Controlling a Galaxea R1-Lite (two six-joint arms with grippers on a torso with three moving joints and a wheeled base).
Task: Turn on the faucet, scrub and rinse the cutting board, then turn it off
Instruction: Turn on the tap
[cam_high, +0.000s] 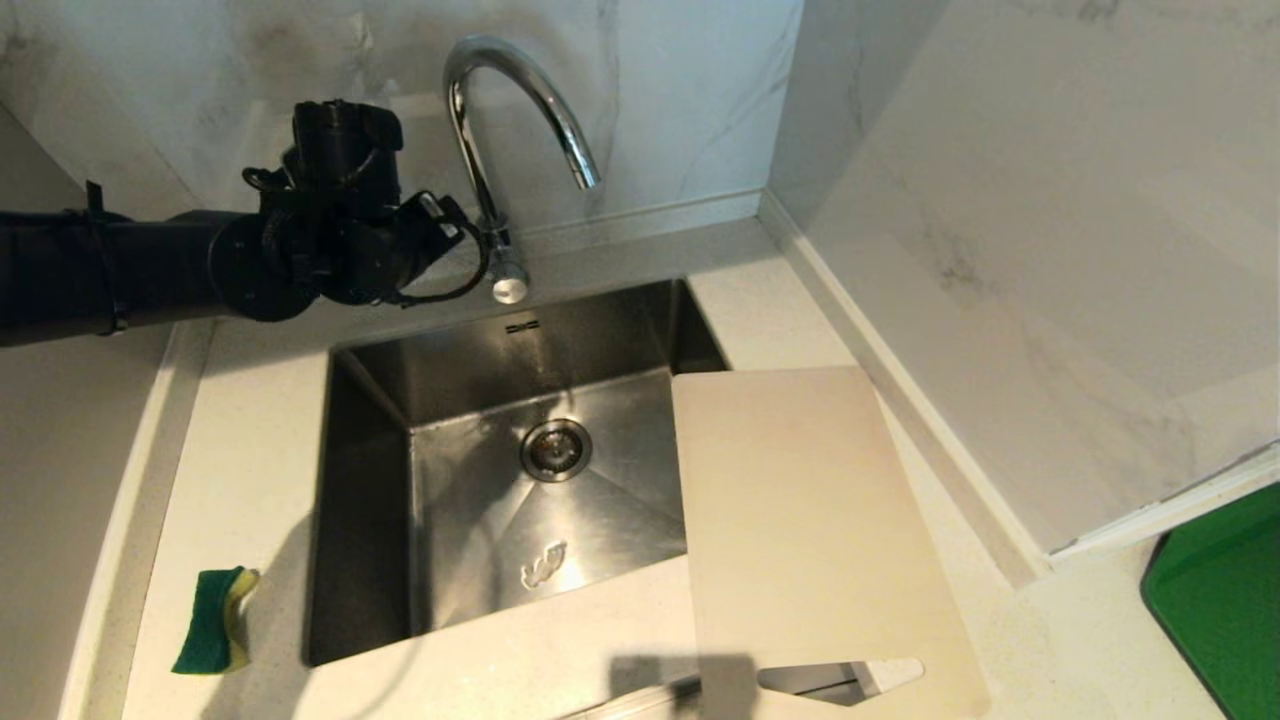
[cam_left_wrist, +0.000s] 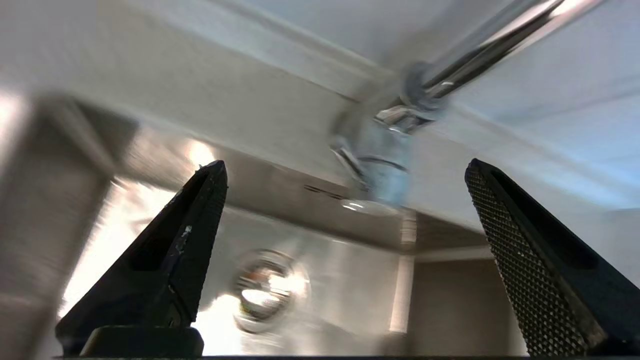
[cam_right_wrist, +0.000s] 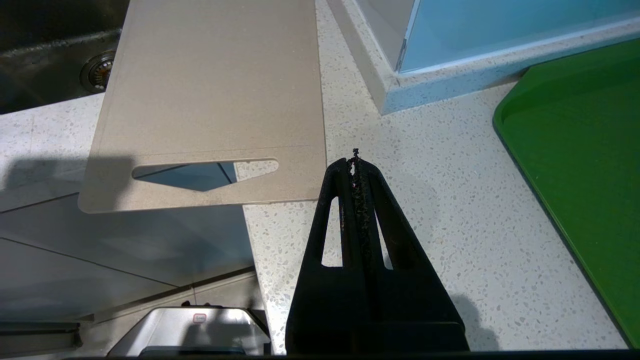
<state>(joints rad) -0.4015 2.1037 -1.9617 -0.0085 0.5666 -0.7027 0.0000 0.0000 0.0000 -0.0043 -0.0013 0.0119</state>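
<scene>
The chrome faucet (cam_high: 520, 110) arches over the back of the sink, and no water runs from its spout. My left arm (cam_high: 330, 240) reaches in from the left, close beside the faucet's base (cam_high: 503, 265). In the left wrist view my left gripper (cam_left_wrist: 345, 170) is open wide, and the faucet's base (cam_left_wrist: 385, 165) stands just ahead between the fingertips, apart from both. The beige cutting board (cam_high: 800, 530) lies flat on the counter to the right of the sink, overlapping the sink's right edge. Its slot handle (cam_right_wrist: 200, 172) hangs over the counter's front edge. My right gripper (cam_right_wrist: 355, 160) is shut and empty beside that corner.
A green and yellow sponge (cam_high: 213, 620) lies on the counter at the front left. The steel sink (cam_high: 370, 500) has a drain (cam_high: 556, 449) in its floor. A green tray (cam_high: 1220, 600) sits at the far right. A marble wall corner juts out on the right.
</scene>
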